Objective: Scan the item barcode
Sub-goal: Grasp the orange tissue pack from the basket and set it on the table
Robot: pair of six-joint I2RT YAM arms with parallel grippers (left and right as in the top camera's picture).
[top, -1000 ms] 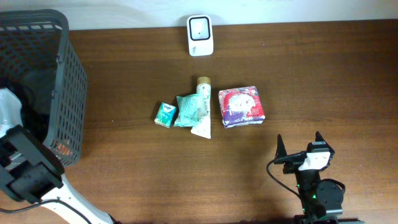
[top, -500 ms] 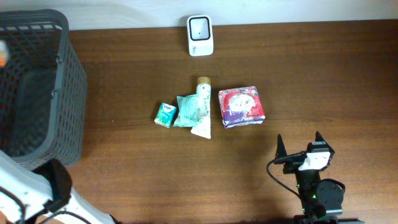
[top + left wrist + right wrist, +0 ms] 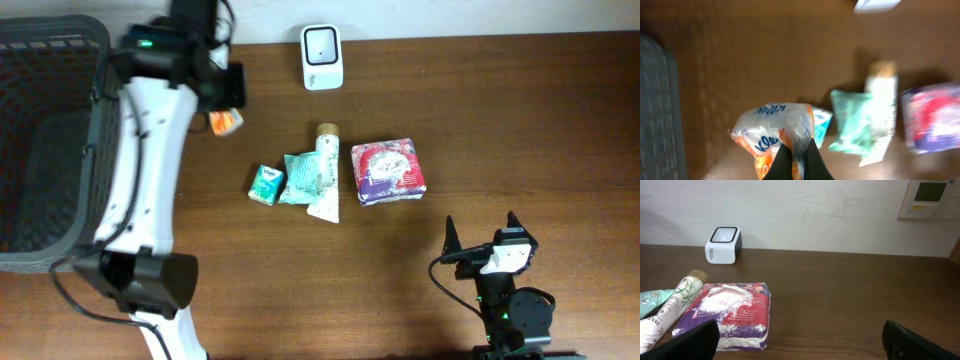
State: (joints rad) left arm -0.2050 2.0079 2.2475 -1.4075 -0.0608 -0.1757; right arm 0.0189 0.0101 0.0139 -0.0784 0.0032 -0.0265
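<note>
1. The left gripper [image 3: 796, 160] is pinched shut on a thin fold of the orange-and-white tissue packet [image 3: 772, 137]. So the thing to scan is right at the fingertips, hanging above the table [image 3: 560, 120] and not lying on it.
2. The wrist view is blurry, so I can't tell which face has the barcode. My take: sort that out first, then turn that face square to the scanner window instead of just waving the packet past.
3. The fingers only have a crinkly bit of wrapper, so I'd guess it can swing or slip. Go slow and hold it steady in front of the window.
4. Just past the fingertips and lower down is a small green packet [image 3: 267, 184] touching a teal pouch [image 3: 300, 178]. Next comes a tube [image 3: 326, 165] lying over the pouch edge, then a red-and-purple pack [image 3: 388, 171] just beside it. Carry the packet above these, not through them.
5. The scanner [image 3: 322, 57] is farther ahead of the fingers, off toward the same side as that row, at the far table edge near the wall [image 3: 840, 210]. There's only bare wood between the fingers and it, so the path looks open.
6. On the fingers' other side sits the basket [image 3: 100, 140], its wall close beside the arm. I'd watch the elbow there.
7. Farthest off is the right gripper [image 3: 481, 235], well apart near the front edge, jaws spread wide and holding nothing. It's out of the way.
</note>
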